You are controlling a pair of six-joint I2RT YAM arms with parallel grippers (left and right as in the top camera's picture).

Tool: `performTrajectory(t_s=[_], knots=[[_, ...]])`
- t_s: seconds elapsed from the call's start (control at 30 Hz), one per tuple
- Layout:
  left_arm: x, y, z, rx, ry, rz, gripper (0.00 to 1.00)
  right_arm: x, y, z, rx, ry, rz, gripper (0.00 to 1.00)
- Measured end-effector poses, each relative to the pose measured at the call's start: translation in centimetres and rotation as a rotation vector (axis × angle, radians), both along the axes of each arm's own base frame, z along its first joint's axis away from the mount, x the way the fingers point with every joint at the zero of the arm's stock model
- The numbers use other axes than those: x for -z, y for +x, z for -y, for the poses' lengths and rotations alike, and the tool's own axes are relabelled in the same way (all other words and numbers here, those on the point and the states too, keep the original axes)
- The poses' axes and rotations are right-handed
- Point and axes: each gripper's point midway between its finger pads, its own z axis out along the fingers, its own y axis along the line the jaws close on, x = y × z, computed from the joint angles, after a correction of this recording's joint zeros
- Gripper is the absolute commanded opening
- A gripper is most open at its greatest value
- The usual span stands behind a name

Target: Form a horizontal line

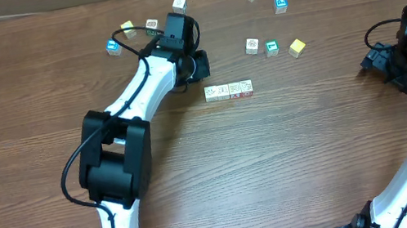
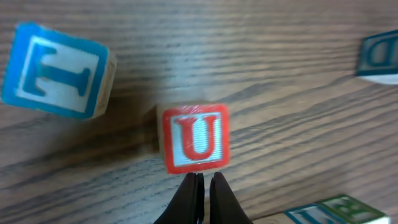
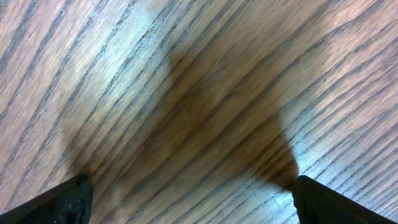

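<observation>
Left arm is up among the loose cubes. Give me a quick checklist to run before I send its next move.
1. Row of four cubes straight and touching: ok.
2. Left gripper open enough to take a cube: not ok, its fingers are shut with nothing between them.
3. Red U cube apart from its neighbours: ok, the blue T cube stands off to one side.
4. Left fingertips touching the Red U cube: cannot tell, they sit right at its near edge.
5. Right gripper away from the row: ok, open over bare wood, far off to the right.
</observation>
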Motion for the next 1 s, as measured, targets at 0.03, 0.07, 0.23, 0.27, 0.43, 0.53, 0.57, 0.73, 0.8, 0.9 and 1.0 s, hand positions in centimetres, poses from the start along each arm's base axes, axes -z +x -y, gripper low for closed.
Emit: performTrajectory(t_s=[0.03,0.07,0.23,0.27,0.43,0.53,0.57,0.73,0.8,0.9,1.0], knots=[[0.2,-0.1,0.0,0.0,0.003,-0.006,0.04,0.0,0.0,0.0,0.0,0.0,0.0,1.0],[0.4,-0.1,-0.1,0.0,0.004,-0.009,0.04,0.0,0.0,0.0,0.0,0.0,0.0,1.0],[0.7,0.1,0.0,0.0,0.002,-0.003,0.04,0.0,0.0,0.0,0.0,0.0,0.001,1.0],[0.9,0.4,0.1,-0.001,-0.001,0.007,0.04,0.0,0.0,0.0,0.0,0.0,0.0,1.0],[1.5,3.2,0.8,-0.013,-0.023,0.116,0.04,0.0,0.0,0.0,0.0,0.0,0.0,1.0],[0.6,5.3,1.1,-0.031,-0.04,0.216,0.04,0.0,0.0,0.0,0.0,0.0,0.0,1.0],[0.1,6.0,1.3,-0.035,-0.051,0.253,0.04,0.0,0.0,0.0,0.0,0.0,0.0,1.0],[-1.1,7.4,1.4,-0.046,-0.072,0.321,0.04,0.0,0.0,0.0,0.0,0.0,0.001,1.0],[-0.9,7.2,1.3,-0.047,-0.067,0.309,0.04,0.0,0.0,0.0,0.0,0.0,0.001,1.0],[-0.1,6.4,1.0,-0.045,-0.05,0.267,0.04,0.0,0.0,0.0,0.0,0.0,0.001,1.0],[0.5,5.4,0.8,-0.036,-0.039,0.215,0.04,0.0,0.0,0.0,0.0,0.0,0.001,1.0]])
